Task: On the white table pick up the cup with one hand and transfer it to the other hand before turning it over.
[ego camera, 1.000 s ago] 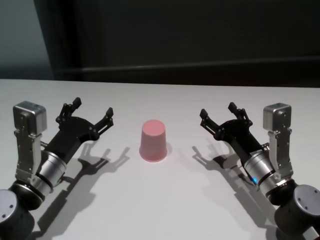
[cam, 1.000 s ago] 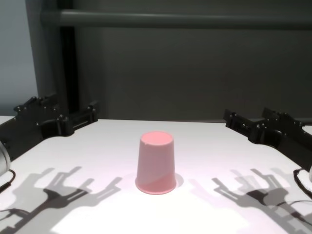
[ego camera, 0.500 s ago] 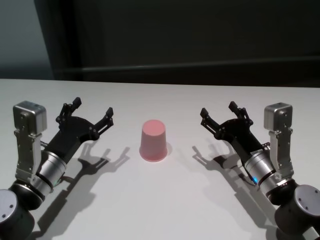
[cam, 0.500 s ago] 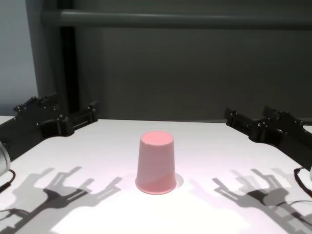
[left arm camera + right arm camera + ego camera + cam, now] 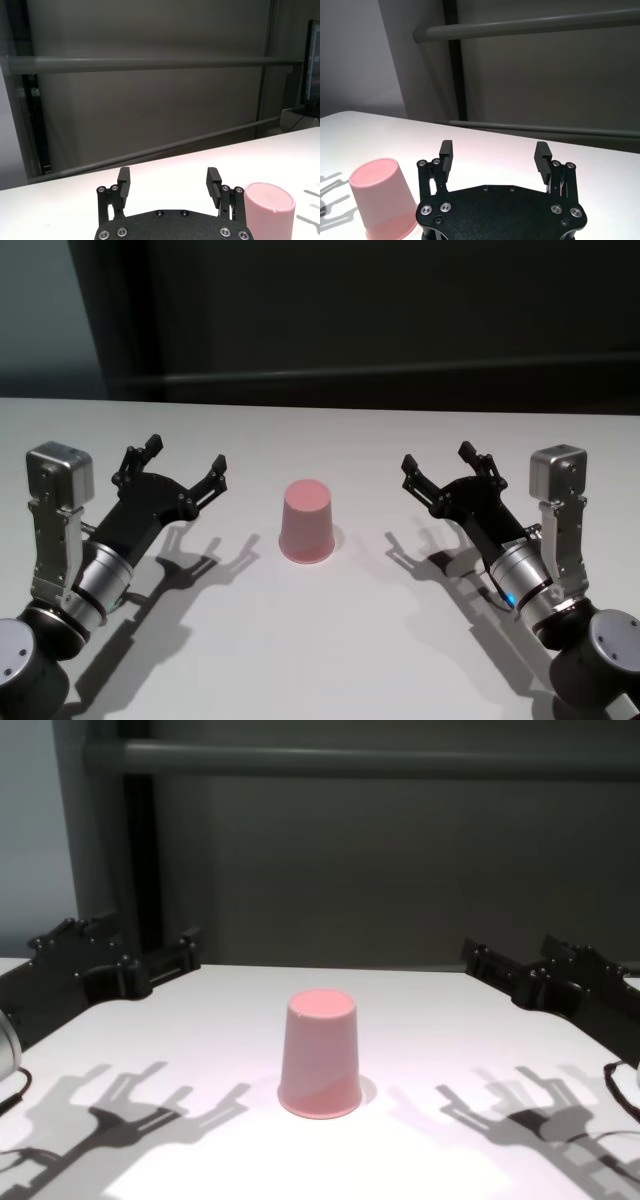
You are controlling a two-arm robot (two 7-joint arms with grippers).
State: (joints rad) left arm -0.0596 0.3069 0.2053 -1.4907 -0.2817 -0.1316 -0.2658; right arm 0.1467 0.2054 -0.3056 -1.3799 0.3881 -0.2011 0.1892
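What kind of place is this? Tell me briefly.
Probably a robot test bench or lab, not a home. A bare white table holds only one upside-down pink cup, flanked by the open left gripper and right gripper, with plain dark wall panels and rails behind.

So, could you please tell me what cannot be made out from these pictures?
- The cup stands rim down on the white table: its inside is hidden in every view.
- Left wrist view: the edge cuts off the cup's lower part.
- Chest view: the edges cut off the arms behind the left gripper and right gripper.
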